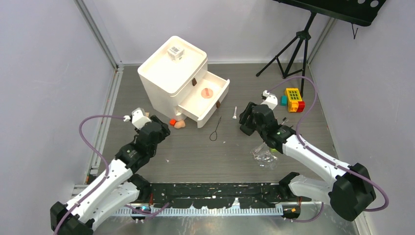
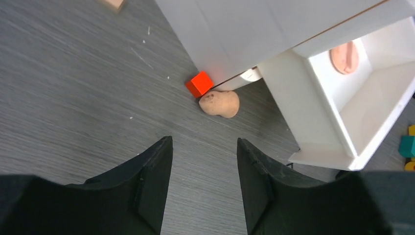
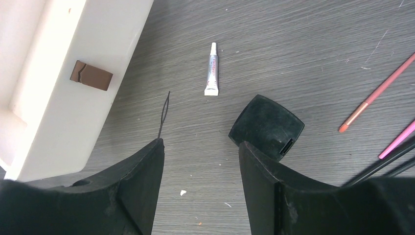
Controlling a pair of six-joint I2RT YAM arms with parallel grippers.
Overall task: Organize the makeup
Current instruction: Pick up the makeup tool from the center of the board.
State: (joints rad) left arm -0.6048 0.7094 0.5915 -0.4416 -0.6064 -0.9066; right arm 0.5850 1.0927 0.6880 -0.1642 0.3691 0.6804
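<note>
Left gripper (image 2: 204, 147) is sitting spread, holding nothing. Peach sponge (image 2: 220, 103) is lying dead ahead, a touch right of the gap, on the tabletop (image 2: 73, 98). It's touching the red cube (image 2: 199, 83) and tucked against the organizer (image 2: 235, 29) base, beside the open drawer (image 2: 318, 122) where the pink puff (image 2: 345, 56) is sitting. Sponge's long axis is running across the view, in line with the closing direction, so I'm expecting a wrist roll. Left arm (image 1: 112, 171) is the nearer one. Right gripper (image 3: 200, 147) is also gaping empty. Black compact (image 3: 266, 125) is lying just ahead-right, white tube (image 3: 212, 68) farther ahead, long axis pointing away, narrow tip outward.
</note>
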